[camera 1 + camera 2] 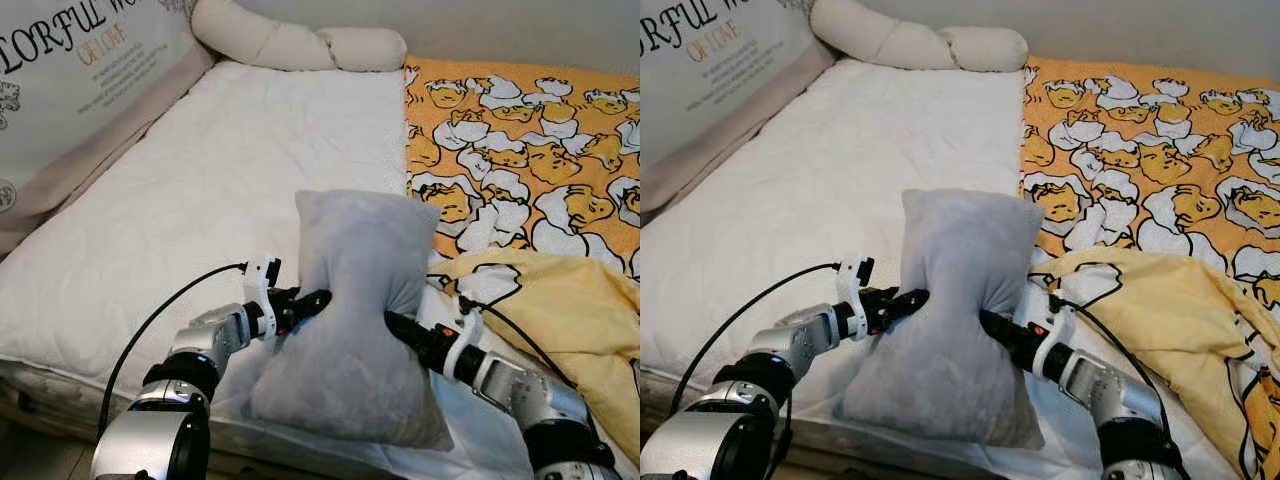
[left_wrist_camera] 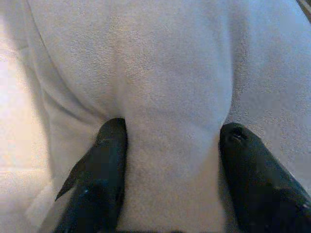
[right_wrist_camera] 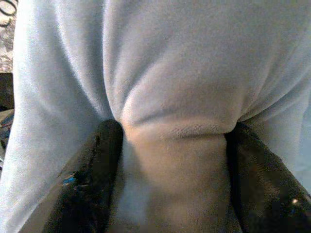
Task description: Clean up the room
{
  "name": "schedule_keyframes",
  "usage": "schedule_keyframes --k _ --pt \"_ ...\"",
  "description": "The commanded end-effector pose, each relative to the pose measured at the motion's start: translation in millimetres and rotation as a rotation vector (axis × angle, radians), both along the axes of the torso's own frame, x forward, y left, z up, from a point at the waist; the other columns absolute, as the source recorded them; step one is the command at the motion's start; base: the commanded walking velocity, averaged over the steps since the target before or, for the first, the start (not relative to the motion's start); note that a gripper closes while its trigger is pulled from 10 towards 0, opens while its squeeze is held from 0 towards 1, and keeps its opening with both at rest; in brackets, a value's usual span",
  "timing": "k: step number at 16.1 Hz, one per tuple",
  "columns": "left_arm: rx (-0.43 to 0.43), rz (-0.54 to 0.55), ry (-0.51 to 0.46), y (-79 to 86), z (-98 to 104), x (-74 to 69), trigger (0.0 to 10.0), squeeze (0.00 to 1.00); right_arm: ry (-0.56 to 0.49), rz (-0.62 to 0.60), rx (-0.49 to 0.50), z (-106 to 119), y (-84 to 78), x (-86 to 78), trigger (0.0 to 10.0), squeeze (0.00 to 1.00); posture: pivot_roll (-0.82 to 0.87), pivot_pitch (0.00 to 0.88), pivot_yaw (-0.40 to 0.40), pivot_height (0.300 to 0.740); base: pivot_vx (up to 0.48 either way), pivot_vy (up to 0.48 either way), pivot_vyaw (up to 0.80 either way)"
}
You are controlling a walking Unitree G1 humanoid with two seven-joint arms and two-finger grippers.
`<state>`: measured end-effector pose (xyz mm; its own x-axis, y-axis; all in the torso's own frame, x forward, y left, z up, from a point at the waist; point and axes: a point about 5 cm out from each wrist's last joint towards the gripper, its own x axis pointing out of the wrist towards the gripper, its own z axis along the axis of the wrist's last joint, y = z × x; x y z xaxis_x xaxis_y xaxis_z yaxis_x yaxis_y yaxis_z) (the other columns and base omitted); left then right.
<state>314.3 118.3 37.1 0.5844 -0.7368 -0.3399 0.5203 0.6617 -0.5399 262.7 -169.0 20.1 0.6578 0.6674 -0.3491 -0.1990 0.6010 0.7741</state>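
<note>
A grey pillow stands on end near the front edge of the white mattress, pinched in at its middle from both sides. My left gripper presses into its left side, and in the left wrist view the fingers close around a fold of the grey pillow. From the right, my right gripper digs into the other side; the right wrist view has its fingers clamping a bunched ridge of the pillow.
An orange blanket with a yellow cartoon print covers the bed's right half, with a yellow part bunched by my right arm. A long beige bolster lies at the head. A printed padded bumper lines the left side.
</note>
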Motion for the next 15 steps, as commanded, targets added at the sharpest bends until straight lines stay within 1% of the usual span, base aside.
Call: schedule_keyframes --k 1,2,3,4,6,11,12,15 --pt "0.03 -0.031 0.03 -5.4 -5.6 -3.7 0.0 0.0 0.02 0.045 -0.01 -4.7 9.8 -2.1 0.0 0.0 -0.14 0.0 0.007 0.74 0.0 0.0 0.0" --pt "0.047 -0.013 0.051 -1.7 -9.7 -5.9 0.0 0.0 0.01 0.048 -0.042 -6.5 10.7 -1.2 0.0 0.0 -0.14 0.0 0.004 0.74 0.0 0.0 0.0" --pt "0.047 -0.013 0.051 -1.7 -9.7 -5.9 0.0 0.0 0.01 0.048 -0.042 -6.5 10.7 -1.2 0.0 0.0 -0.14 0.0 0.004 0.74 0.0 0.0 0.0" --pt "0.057 -0.019 0.055 -0.6 -11.9 -7.7 0.0 0.0 -0.002 0.042 -0.062 -7.1 12.0 1.0 0.0 0.0 -0.14 0.0 -0.002 0.74 0.0 0.0 0.0" --pt "0.049 -0.018 0.056 0.2 -11.7 -7.7 0.0 0.0 0.004 0.048 -0.109 -10.1 13.7 2.8 0.0 0.0 -0.13 0.0 -0.009 0.74 0.0 0.0 0.0" --pt "0.049 -0.034 0.05 -2.2 -11.4 -8.1 0.0 0.0 -0.001 0.028 -0.129 -12.4 13.6 6.5 0.0 0.0 -0.13 0.0 -0.016 0.74 0.0 0.0 0.0" --pt "0.055 -0.039 0.049 -1.6 -11.4 -8.2 0.0 0.0 -0.023 0.026 -0.134 -11.1 14.6 8.5 0.0 0.0 -0.12 0.0 -0.013 0.74 0.0 0.0 0.0" --pt "0.072 -0.043 0.048 -0.4 -12.0 -8.3 0.0 0.0 -0.043 0.046 -0.141 -11.2 16.6 9.1 0.0 0.0 -0.12 0.0 -0.015 0.74 0.0 0.0 0.0"
